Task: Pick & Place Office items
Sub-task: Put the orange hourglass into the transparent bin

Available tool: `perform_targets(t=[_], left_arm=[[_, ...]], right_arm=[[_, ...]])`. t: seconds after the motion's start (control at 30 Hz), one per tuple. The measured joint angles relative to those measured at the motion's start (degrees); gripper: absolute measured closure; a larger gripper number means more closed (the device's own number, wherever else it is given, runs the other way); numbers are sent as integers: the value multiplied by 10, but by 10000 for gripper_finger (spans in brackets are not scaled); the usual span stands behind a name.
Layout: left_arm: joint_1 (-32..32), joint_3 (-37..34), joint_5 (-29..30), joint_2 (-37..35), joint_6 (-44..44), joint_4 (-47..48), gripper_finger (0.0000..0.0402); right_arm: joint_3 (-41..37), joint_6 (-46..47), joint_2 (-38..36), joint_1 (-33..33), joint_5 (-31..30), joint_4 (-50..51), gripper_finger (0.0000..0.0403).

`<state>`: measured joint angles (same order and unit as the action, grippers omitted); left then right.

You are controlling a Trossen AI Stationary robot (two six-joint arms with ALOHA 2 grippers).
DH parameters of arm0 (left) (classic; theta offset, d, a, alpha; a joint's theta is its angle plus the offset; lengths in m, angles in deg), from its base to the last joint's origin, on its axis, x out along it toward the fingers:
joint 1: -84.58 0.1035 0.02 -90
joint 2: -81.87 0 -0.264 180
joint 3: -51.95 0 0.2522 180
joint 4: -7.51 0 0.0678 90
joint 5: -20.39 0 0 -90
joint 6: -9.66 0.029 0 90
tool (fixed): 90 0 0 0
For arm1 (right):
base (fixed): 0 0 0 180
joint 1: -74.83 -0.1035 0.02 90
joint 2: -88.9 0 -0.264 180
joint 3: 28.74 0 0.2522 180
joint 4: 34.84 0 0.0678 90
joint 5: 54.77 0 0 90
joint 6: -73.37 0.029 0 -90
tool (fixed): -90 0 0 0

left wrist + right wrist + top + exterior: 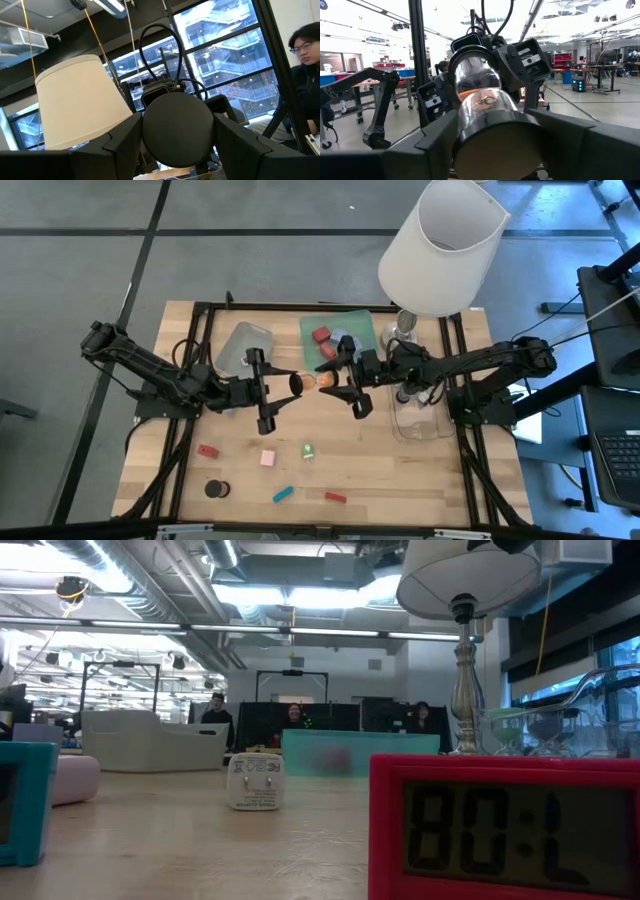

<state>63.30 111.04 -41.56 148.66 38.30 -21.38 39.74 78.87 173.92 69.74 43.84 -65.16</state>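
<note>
A small sand timer point(308, 381), clear glass with orange inside and dark round ends, hangs level above the table's middle between my two grippers. My left gripper point(283, 386) comes from the table's left and is shut on its black end disc point(177, 127). From the right, my right gripper point(337, 380) is shut on the other end point(495, 150). More office items lie on the near part of the table: a red block point(207, 451), a pink block point(267, 458), a green-and-white piece point(309, 451), a black cylinder point(216, 489), a teal bar point(283, 494) and a red bar point(335, 497). My left gripper pinches the timer's black end disc point(150, 142) between its two fingers, coming level from the table's left, along the timer. The timer is lifted clear of the table. My right gripper has the timer's near end cap point(530, 150) between its two fingers, which come level from the table's right, along the timer. The glass body point(477, 80) sticks out beyond the fingers toward the left gripper.
A green tray point(360, 328) holding a red block stands at the far middle, a grey tray point(243, 345) to its left, a clear tray point(420, 422) at the right. A large white-shaded lamp point(440, 245) rises at the far right. A dark frame point(190, 380) borders the table.
</note>
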Motion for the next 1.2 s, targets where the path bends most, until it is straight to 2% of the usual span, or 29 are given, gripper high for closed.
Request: perform_targets(t=[0.13, 0.37, 0.7, 0.8, 0.9, 1.13, 1.2], left_arm=[[-1, 0, -5, 0, -6, 0, 187], [0, 0, -10, 0, -9, 2, 181], [-7, 0, 3, -1, -53, 16, 124], [-14, 0, 35, -8, -71, 45, 104], [-19, 0, 91, -17, -90, 76, 91], [-20, 0, 228, -27, -113, 129, 89], [-20, 0, 248, -27, -134, 164, 89]], right_arm=[[0, -2, 0, 0, 12, -1, 197], [0, 2, 0, 0, 21, 0, 198], [-1, 10, 0, 0, 26, 6, 198], [-1, 7, -3, 8, 28, 27, 198], [-1, 12, -17, 24, 28, 59, 198], [-1, 31, -52, 54, 22, 123, 198], [-1, 33, -72, 58, 8, 163, 198]])
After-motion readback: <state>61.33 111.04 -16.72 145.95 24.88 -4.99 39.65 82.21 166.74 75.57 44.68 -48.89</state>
